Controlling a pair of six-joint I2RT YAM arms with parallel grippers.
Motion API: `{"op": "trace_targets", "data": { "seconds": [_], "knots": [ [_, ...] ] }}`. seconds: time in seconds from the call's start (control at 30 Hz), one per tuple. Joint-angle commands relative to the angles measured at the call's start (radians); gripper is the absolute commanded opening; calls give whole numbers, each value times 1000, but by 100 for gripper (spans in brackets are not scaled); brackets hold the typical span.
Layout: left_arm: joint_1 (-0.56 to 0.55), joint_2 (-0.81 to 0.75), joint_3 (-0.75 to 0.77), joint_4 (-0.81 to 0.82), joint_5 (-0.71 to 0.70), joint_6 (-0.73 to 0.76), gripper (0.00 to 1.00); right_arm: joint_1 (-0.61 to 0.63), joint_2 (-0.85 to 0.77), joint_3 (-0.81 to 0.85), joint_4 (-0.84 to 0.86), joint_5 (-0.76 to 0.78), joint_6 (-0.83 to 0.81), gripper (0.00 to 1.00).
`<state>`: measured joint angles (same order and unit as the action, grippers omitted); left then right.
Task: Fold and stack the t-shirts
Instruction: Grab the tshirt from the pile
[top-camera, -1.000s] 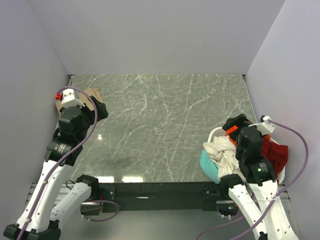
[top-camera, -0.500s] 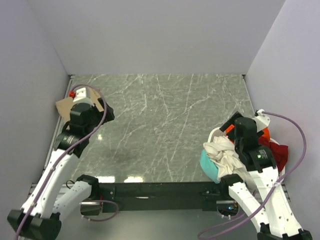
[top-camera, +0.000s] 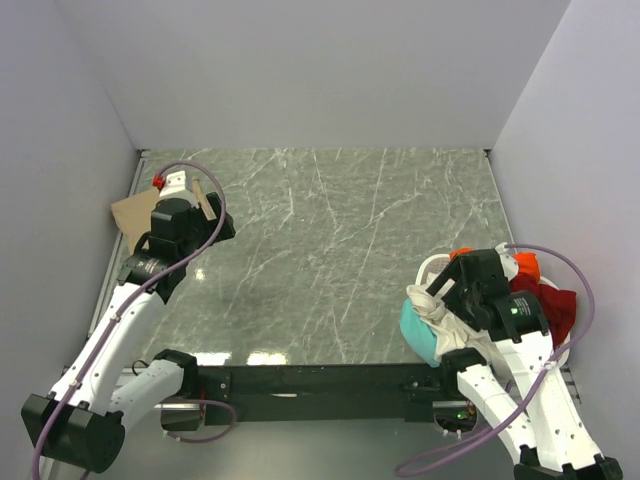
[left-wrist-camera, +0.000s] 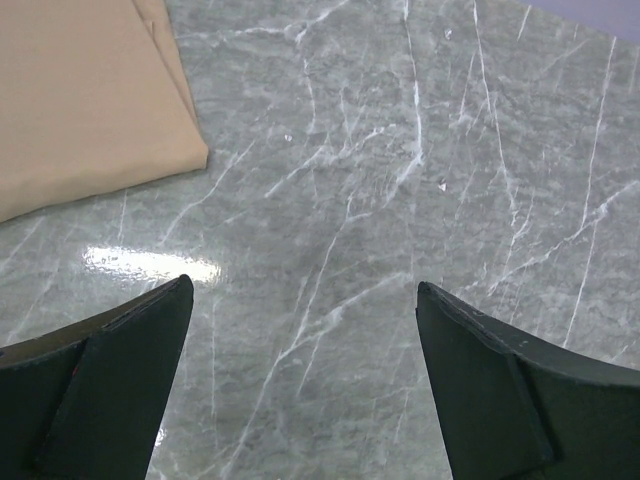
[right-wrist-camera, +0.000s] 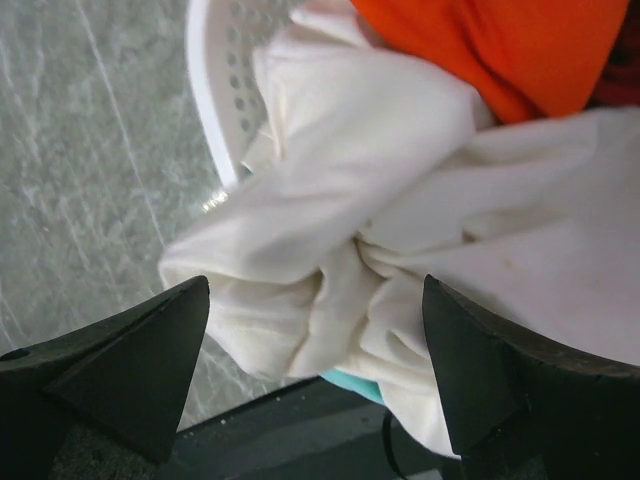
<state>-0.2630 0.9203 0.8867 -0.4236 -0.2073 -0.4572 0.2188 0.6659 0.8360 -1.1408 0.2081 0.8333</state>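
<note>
A folded tan t-shirt (top-camera: 128, 212) (left-wrist-camera: 80, 90) lies flat at the table's far left. My left gripper (top-camera: 220, 228) (left-wrist-camera: 305, 300) hangs open just right of it over bare marble, holding nothing. The other t-shirts are heaped in the basket at the right: a large cream-white one (top-camera: 440, 308) (right-wrist-camera: 350, 200) spills over the front, with teal (top-camera: 414, 332) (right-wrist-camera: 352, 380) beneath it, orange (top-camera: 524, 265) (right-wrist-camera: 500, 50) and dark red (top-camera: 556, 305) behind. My right gripper (top-camera: 440, 290) (right-wrist-camera: 315, 300) is open directly above the crumpled cream-white shirt, its fingers apart on either side of the folds.
The white plastic basket (top-camera: 428, 268) (right-wrist-camera: 215, 100) stands at the table's near right corner, close to the right wall. Grey walls enclose the marble table (top-camera: 330, 240) on the left, back and right. A black rail (top-camera: 320, 380) runs along the near edge.
My left arm has moved off the tan shirt, towards the right. My right gripper has swung left and down from over the basket to above the cream-white shirt.
</note>
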Motion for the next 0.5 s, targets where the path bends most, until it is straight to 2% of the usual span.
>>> {"op": "trace_targets", "data": {
  "seconds": [0.0, 0.13, 0.33, 0.43, 0.47],
  "knots": [
    [1, -4, 18, 39, 28, 11, 99, -6, -14, -17, -111, -26, 29, 93],
    [1, -49, -9, 26, 3, 2, 99, -4, -23, -47, -120, -29, 15, 93],
    [1, -110, -52, -12, -15, -8, 99, -6, 3, -116, -40, -67, 24, 93],
    [1, -130, -52, -35, -32, -12, 99, -4, -5, -147, -4, -76, 27, 86],
    [1, -133, -51, -34, -32, -12, 99, -4, -6, -150, -1, -72, 26, 78]
  ]
}}
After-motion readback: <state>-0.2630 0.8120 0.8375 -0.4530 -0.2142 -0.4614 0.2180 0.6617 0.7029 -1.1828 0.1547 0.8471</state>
